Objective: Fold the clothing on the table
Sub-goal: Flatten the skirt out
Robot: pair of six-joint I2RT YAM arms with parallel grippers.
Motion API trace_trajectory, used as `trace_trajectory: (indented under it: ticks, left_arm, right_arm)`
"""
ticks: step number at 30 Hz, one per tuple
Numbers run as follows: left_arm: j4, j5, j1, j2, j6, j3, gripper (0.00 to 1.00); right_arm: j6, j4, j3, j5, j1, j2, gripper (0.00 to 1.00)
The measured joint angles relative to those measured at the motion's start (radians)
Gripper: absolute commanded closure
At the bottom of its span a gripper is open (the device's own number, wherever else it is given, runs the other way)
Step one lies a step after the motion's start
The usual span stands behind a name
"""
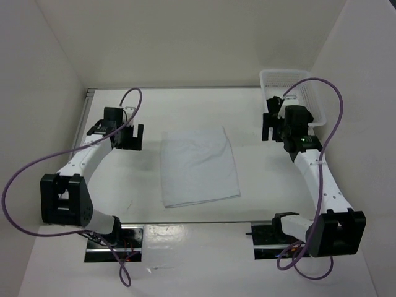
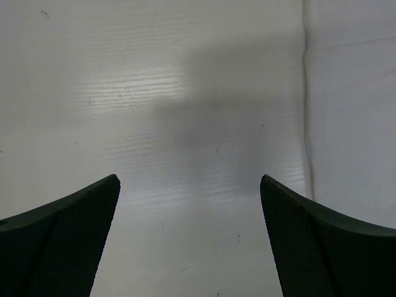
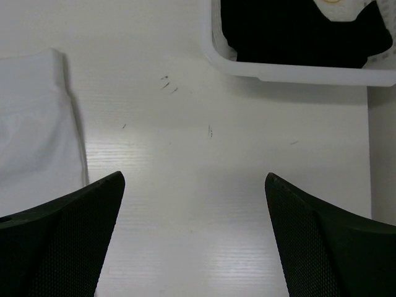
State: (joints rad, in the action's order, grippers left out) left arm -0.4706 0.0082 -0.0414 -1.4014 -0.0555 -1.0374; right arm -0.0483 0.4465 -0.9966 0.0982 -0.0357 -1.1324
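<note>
A white garment (image 1: 199,167) is laid flat on the table (image 1: 124,185). The left gripper (image 2: 189,241) and right gripper (image 3: 195,241) are held spread wide on either side of it, empty.

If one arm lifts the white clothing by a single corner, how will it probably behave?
The clothing looks thin and softly wrinkled, so it would likely hang limp, not stiff. Pushed across the smooth table, it would probably bunch up rather than slide whole.

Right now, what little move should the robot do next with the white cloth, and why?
Probably move the left gripper over to the nearest edge of the cloth. It lies flat on the table. The left gripper is open and empty right beside that edge; the right gripper, open too, sits farther off by the basket.
</note>
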Motion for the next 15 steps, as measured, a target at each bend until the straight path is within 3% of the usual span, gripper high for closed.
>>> trace_trajectory:
  ticks: [9, 13, 15]
  left_arm:
    - [-0.083, 0.051, -0.023, -0.099, 0.0, -0.09, 0.0]
    - [-0.073, 0.141, -0.073, -0.18, 0.0, -0.178, 0.02]
    - [-0.06, 0.184, -0.082, -0.232, 0.0, -0.217, 0.05]
  right_arm:
    - [-0.015, 0.063, -0.04, -0.069, -0.048, -0.171, 0.02]
    - [-0.032, 0.079, -0.157, -0.095, -0.113, -0.296, 0.02]
    - [-0.041, 0.067, -0.223, -0.112, -0.127, -0.359, 0.08]
